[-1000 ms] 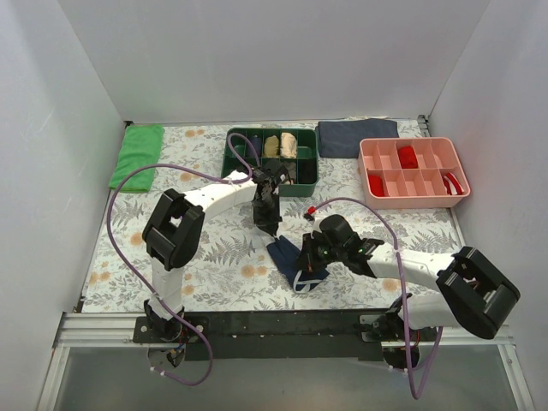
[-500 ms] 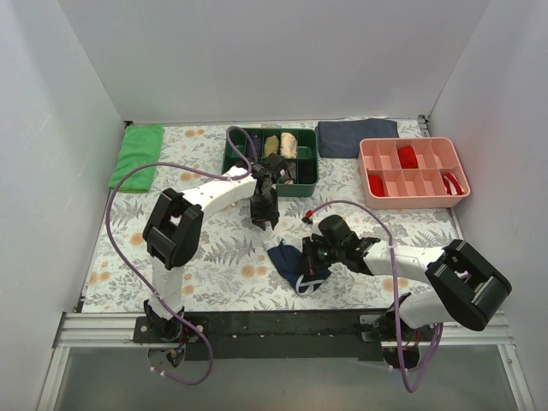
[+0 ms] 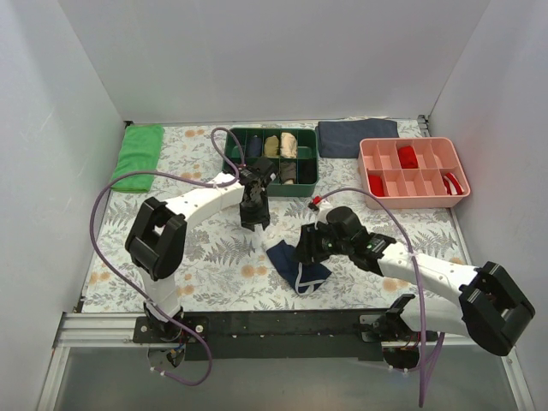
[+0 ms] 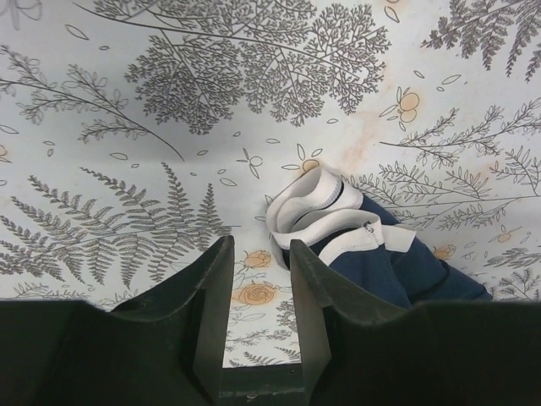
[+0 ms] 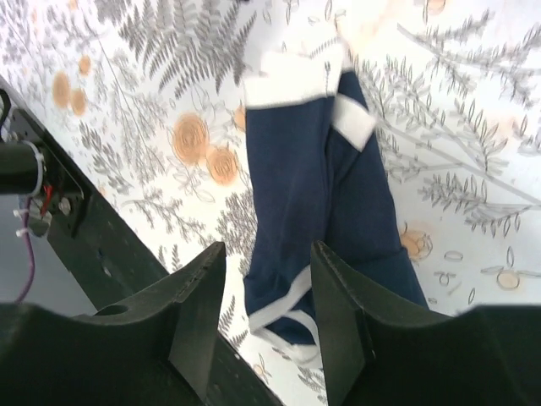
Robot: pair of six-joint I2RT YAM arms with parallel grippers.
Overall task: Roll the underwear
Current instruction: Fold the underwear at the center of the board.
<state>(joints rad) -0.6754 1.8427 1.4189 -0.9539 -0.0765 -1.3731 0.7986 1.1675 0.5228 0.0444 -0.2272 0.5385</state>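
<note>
Watching the overhead feed, I am seeing the underwear [image 3: 295, 261] lying on the fern-printed tablecloth [image 3: 214, 257], near the front edge between the two arms. It is sitting as a loose, lengthwise navy bundle, creased rather than tightly rolled. A white band is doubling over at its far end and a loop of white piping is showing at the near end.

The left gripper [image 3: 255, 224] is hanging just beyond that far end, its fingers [image 4: 211, 296] standing slightly apart with only tablecloth between them. The right gripper [image 3: 305, 253] is hovering over the bundle's right side, fingers [image 5: 199, 313] spread wide and gripping nothing.

Compared with a second ago, both grippers are opening. The right one is lifting off the fabric it was pressing. The left one is pulling up and away to the left, and the bundle is loosening a little.
</note>
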